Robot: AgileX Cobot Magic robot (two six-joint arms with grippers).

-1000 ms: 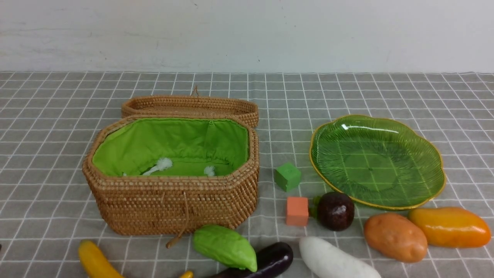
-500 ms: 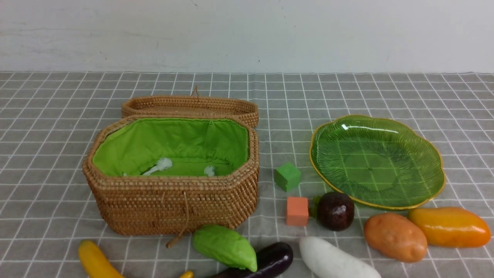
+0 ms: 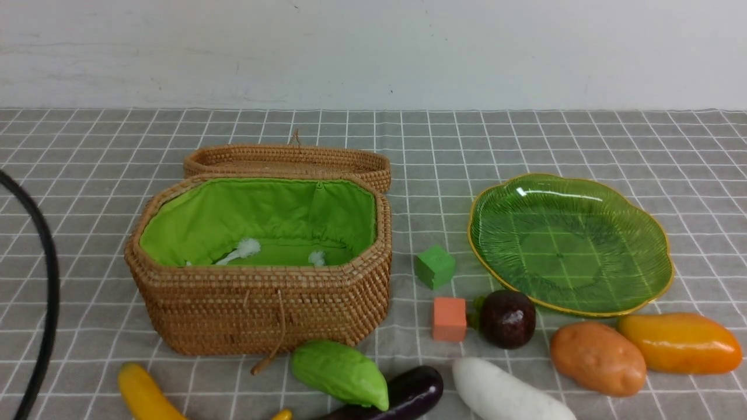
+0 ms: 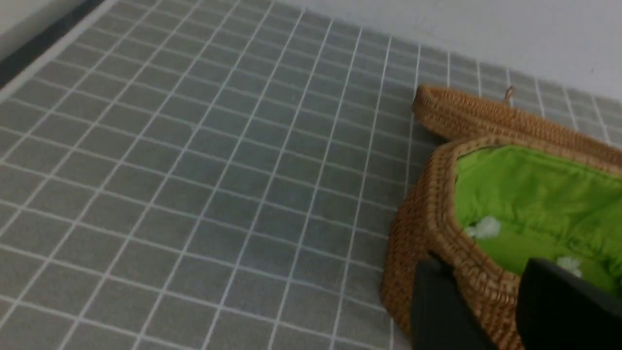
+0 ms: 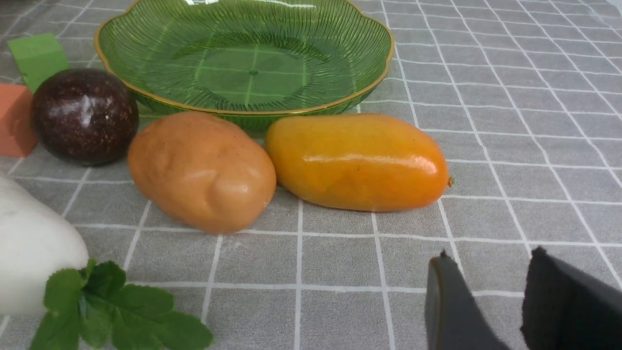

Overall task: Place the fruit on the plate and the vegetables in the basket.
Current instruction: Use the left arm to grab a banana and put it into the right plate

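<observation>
Glossy mango point(image 5: 357, 163) lies just beside potato point(image 5: 201, 170), perhaps touching the plate point(image 5: 252, 58).

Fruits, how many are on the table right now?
3. The banana lies at the near edge, in front of the basket; the mangosteen sits just before the plate; the mango lies right of the potato. Others could hide outside the view.

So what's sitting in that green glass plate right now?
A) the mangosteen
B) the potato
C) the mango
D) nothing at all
D: the plate is bare, while the mango, potato and mangosteen all lie on the tablecloth just outside its near rim.
</observation>
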